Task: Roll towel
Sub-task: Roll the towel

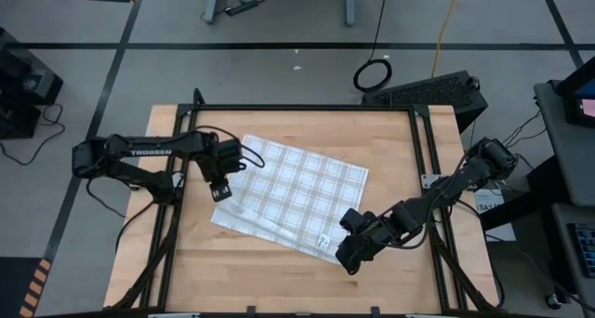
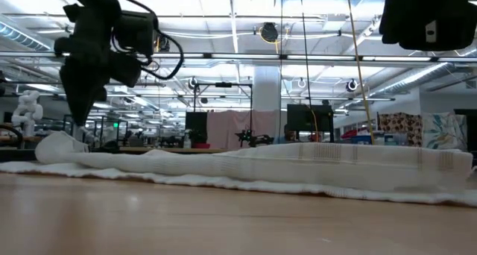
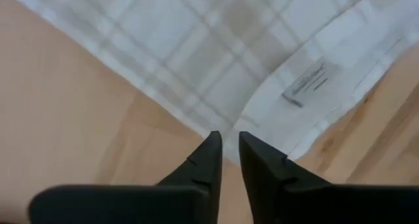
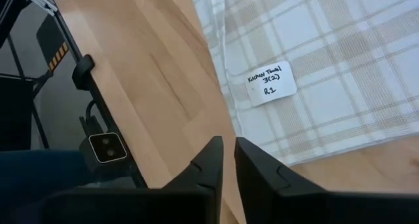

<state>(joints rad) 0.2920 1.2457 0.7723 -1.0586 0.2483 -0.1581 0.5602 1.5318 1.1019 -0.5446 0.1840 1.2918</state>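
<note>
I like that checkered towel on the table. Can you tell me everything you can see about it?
The towel is soft white cloth with thin grey plaid lines. It lies flat and skewed on the wooden table, with its near edge folded over into a low strip. A sewn tag shows by one corner and a white handwritten label by another. The left gripper and right gripper hang over the two near corners. The fingers are nearly together and hold nothing.

Robotics lab or workshop hall. Grey floor (image 1: 279, 72) marked with black tape lines, hazard stripes at upper left. Wooden desk (image 1: 279, 271) in black frame. Low view: open ceiling with strip lights (image 2: 223, 16), workstations and monitors (image 2: 305, 121) mid-frame.
</note>
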